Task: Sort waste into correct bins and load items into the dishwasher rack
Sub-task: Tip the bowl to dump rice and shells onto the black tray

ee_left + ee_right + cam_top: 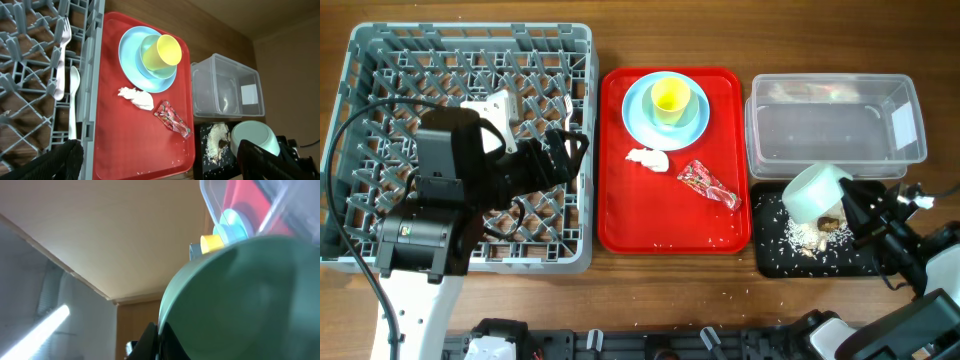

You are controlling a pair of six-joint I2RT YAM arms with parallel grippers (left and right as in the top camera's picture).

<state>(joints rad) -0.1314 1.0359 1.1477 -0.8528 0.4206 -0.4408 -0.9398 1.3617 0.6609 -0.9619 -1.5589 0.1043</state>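
**Entry: bowl-emptying step, sorting partly done**

- Dishwasher rack (470,32): left of the frame. The white fork (62,55) and spoon (74,95) lie among its pegs.
- Left claw (570,152): released, jaws wide, over the rack's right edge and holding nothing.
- Red tray (620,200): centre of the frame. It carries the light blue plate (635,115), with the light blue bowl (160,72) and the yellow cup (670,97) stacked on it. The tissue (648,158) sits just below the plate. The red wrapper (708,185) lies lower right of the tissue.
- Clear tub (830,78): upper right of the frame. It looks unfilled.
- Black tray (775,255): lower right of the frame, just below the tub. Rice scraps (807,237) are heaped and scattered in it.
- Pale green bowl (815,192): tipped on its side over the black tray.
- Right claw (850,215): clenched on the pale green bowl at its rim.

**Hazards, as judged**

- The rim grip is narrow, so a jolt could let the tilted bowl slip onto the rice.
- The tray is shallow, so grains shaken out too briskly may bounce onto the tabletop. A few stray grains lie there now and on the red tray.
- Scraps left clinging inside the bowl would go into the rack with it.
- The bowl hangs near the tub wall, so a swing upward in the frame could knock it.
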